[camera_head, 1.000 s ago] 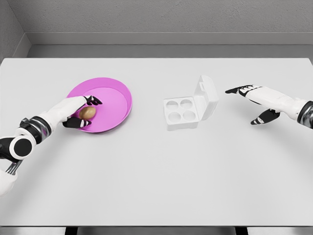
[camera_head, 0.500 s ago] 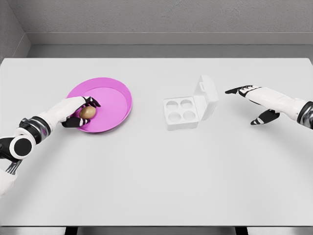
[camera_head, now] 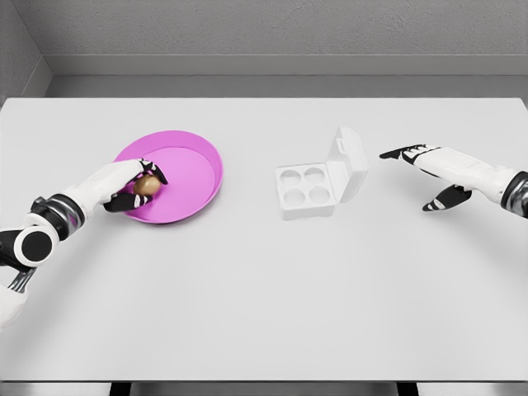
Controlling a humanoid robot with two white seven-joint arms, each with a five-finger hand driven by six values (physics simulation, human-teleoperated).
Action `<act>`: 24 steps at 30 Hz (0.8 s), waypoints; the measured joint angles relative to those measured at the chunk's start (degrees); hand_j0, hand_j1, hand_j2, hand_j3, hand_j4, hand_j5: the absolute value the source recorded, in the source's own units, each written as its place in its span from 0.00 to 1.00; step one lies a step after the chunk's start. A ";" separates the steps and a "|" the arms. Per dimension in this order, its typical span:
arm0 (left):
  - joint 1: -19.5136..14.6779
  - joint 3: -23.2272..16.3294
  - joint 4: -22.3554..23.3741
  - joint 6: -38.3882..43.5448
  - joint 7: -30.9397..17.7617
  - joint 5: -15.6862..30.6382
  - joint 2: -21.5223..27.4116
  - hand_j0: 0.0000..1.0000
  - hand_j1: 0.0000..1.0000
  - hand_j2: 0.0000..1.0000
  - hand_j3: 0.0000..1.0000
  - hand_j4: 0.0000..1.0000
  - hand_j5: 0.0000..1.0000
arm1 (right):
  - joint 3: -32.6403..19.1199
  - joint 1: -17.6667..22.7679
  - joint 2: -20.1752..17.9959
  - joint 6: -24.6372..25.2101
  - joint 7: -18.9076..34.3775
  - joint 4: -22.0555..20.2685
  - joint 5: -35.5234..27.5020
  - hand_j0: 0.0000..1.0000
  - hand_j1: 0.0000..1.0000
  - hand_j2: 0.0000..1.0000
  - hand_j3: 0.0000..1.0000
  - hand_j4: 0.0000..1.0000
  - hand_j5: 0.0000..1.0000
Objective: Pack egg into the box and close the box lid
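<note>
A brown egg [camera_head: 148, 186] lies on the left part of a pink plate [camera_head: 191, 169] at the table's left. My left hand [camera_head: 134, 189] is curled around the egg, its black fingertips [camera_head: 153, 171] over the top and the thumb under it. The white egg box [camera_head: 309, 189] stands at the table's middle with four empty cups, its lid [camera_head: 349, 162] tilted up on the right side. My right hand [camera_head: 425, 173] hovers to the right of the lid, fingers spread and holding nothing.
The white table [camera_head: 264, 289] runs to a grey wall at the back. Plate and box stand about a hand's width apart.
My left hand's fingers have closed in on the egg, which is still in about the same spot. The right hand has barely moved.
</note>
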 measured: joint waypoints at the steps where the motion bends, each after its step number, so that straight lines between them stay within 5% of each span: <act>1: -0.18 0.03 -0.06 0.00 0.01 0.01 0.00 0.50 0.50 0.50 0.50 0.50 0.50 | 0.00 0.00 -0.01 0.00 0.00 0.00 0.00 1.00 1.00 1.00 1.00 1.00 1.00; 24: -1.06 0.19 -1.25 -0.08 0.02 0.10 -0.01 0.46 0.46 0.46 0.46 0.46 0.46 | -0.01 0.09 -0.04 0.00 0.00 0.08 0.00 1.00 1.00 1.00 1.00 1.00 1.00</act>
